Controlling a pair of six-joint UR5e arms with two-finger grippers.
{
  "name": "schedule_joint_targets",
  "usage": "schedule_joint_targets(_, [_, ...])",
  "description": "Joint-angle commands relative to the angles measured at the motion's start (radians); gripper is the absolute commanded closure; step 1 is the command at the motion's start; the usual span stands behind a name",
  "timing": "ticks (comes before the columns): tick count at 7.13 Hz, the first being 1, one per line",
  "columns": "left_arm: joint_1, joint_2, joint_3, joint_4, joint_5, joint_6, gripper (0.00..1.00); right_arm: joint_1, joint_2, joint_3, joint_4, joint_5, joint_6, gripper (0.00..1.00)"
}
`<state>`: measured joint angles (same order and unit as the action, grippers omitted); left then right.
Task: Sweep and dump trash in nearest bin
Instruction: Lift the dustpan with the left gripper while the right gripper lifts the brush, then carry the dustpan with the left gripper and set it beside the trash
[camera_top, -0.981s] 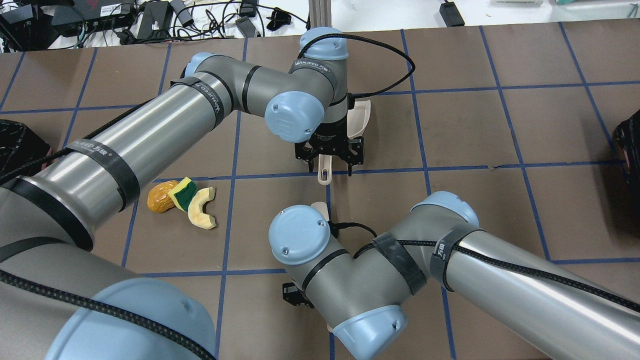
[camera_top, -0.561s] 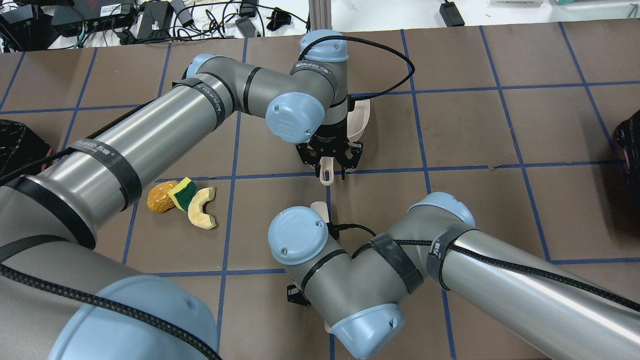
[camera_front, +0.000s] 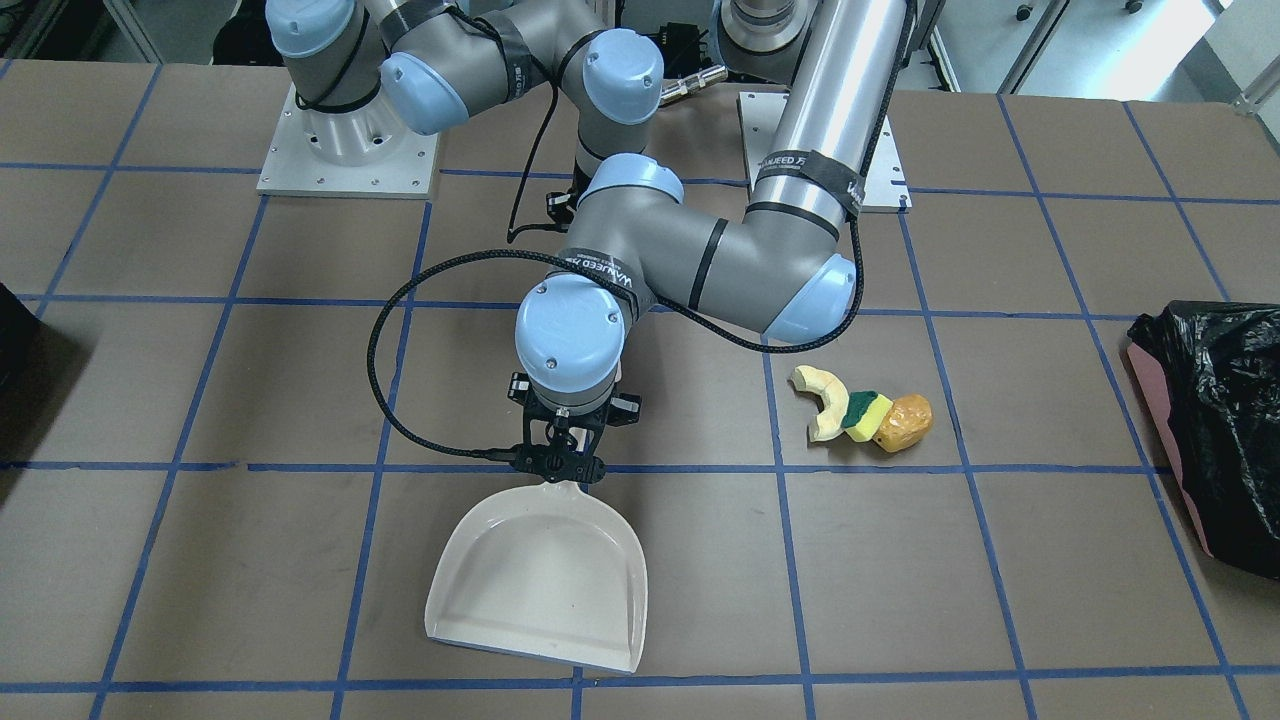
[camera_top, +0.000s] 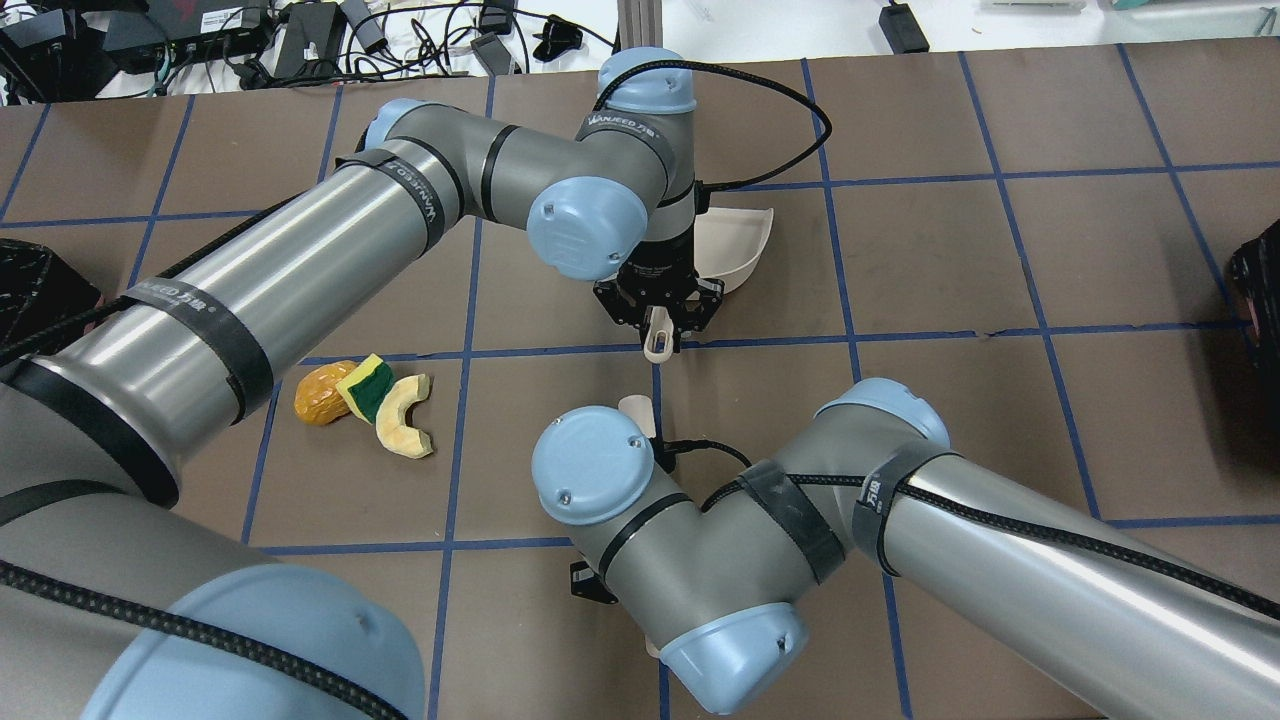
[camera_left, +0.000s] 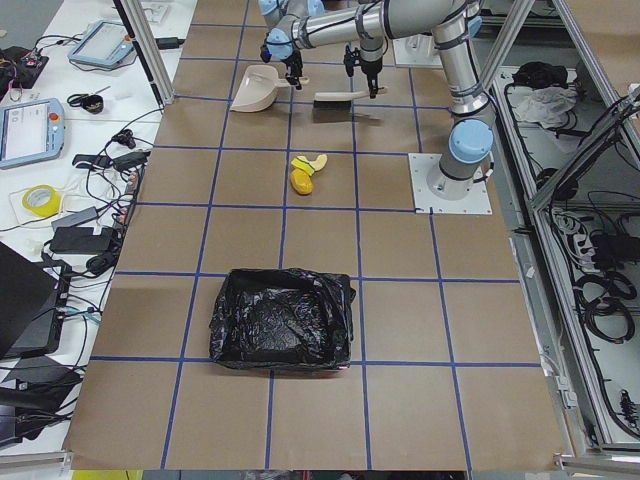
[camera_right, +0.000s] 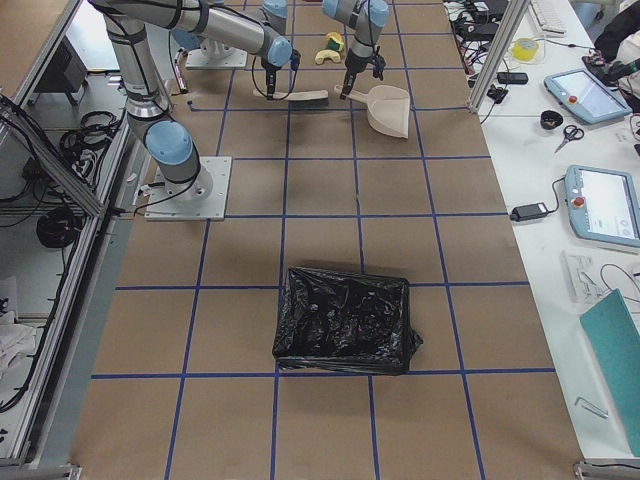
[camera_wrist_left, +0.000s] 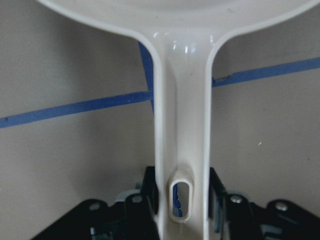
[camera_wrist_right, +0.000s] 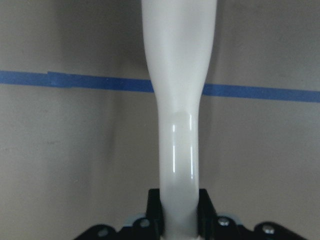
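My left gripper (camera_top: 660, 318) is shut on the handle of the cream dustpan (camera_top: 738, 243); the left wrist view shows the handle (camera_wrist_left: 181, 150) between the fingers. The pan (camera_front: 540, 575) lies at the table's middle. My right gripper (camera_wrist_right: 179, 210) is shut on the white brush handle (camera_wrist_right: 179, 125); the overhead view hides it under the arm and shows mainly the tip of the brush head. The trash (camera_top: 365, 395), an orange lump, a yellow-green sponge and a cream curved slice, lies to the left of both grippers. The pink-sided bin (camera_front: 1205, 420) with its black bag stands beyond it at the table's left end.
Another black-bagged bin (camera_right: 345, 320) stands toward the table's right end and shows at the overhead view's right edge (camera_top: 1260, 290). The brush head (camera_left: 335, 100) is held up beside the dustpan. Cables and devices (camera_top: 300, 35) lie past the table's far edge.
My left gripper has shut on the dustpan handle. The pan has swung so that more of it shows to the right of the wrist. The right arm has hardly moved.
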<state>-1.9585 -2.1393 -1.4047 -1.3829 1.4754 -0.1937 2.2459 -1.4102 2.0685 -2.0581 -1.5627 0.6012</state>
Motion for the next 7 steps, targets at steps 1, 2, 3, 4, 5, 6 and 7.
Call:
schedule_joint_targets(1, [0.032, 0.021, 0.044, 0.007, 0.047, 0.083, 1.00, 0.000, -0.007, -0.042, 0.054, -0.042, 0.005, 1.00])
schedule_joint_targets(2, [0.094, 0.042, 0.071, -0.001, 0.068, 0.142, 1.00, -0.002, -0.016, -0.066, 0.102, -0.042, 0.012, 1.00])
schedule_joint_targets(3, [0.137, 0.067, 0.078, 0.001, 0.068, 0.207, 1.00, -0.002, -0.022, -0.094, 0.145, -0.042, 0.011, 1.00])
schedule_joint_targets(4, [0.162, 0.085, 0.082, 0.004, 0.069, 0.224, 1.00, -0.002, -0.024, -0.141, 0.194, -0.030, 0.011, 1.00])
schedule_joint_targets(5, [0.214, 0.108, 0.085, -0.005, 0.071, 0.335, 1.00, -0.005, -0.024, -0.193, 0.241, -0.030, 0.006, 1.00])
schedule_joint_targets(6, [0.308, 0.139, 0.084, -0.048, 0.072, 0.482, 1.00, -0.011, -0.024, -0.209, 0.272, -0.034, 0.003, 1.00])
schedule_joint_targets(7, [0.401, 0.172, 0.084, -0.089, 0.080, 0.664, 1.00, -0.015, -0.026, -0.215, 0.282, -0.042, -0.001, 1.00])
